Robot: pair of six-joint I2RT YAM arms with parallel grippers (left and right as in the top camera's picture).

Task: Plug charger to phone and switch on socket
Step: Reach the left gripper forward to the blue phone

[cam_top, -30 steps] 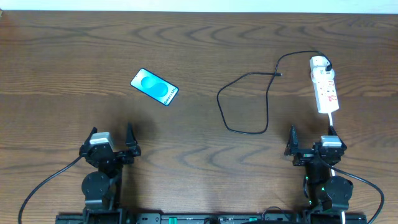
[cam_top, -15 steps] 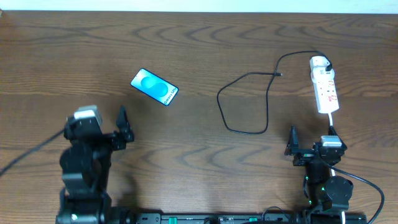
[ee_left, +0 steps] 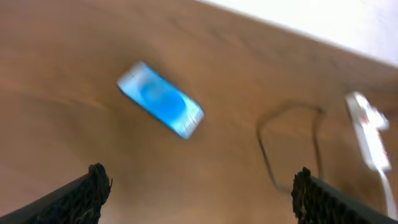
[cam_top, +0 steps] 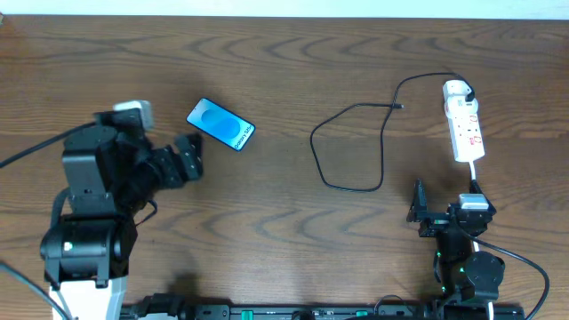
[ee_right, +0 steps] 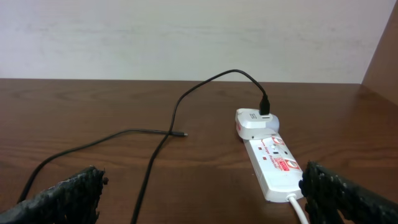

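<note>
The phone (cam_top: 220,124) lies flat on the wooden table at the left, blue screen up; it shows blurred in the left wrist view (ee_left: 160,99). My left gripper (cam_top: 188,157) is open and empty, raised just below-left of the phone. The charger (cam_top: 356,142) is a thin black cable looped mid-right, its free plug end near the top of the loop (ee_right: 182,134). Its other end goes into an adapter on the socket (cam_top: 464,122), a white strip with red marks (ee_right: 273,159). My right gripper (cam_top: 443,206) is open and empty, raised near the strip's white cord.
The white cord (ee_right: 300,210) leaves the strip's near end toward the right arm base. The table's back edge meets a pale wall (ee_right: 186,37). Bare wood lies between the phone and the cable loop.
My left arm has risen and swung forward toward the phone, from its rest near the front edge. The right arm, phone, cable and strip have not moved.
</note>
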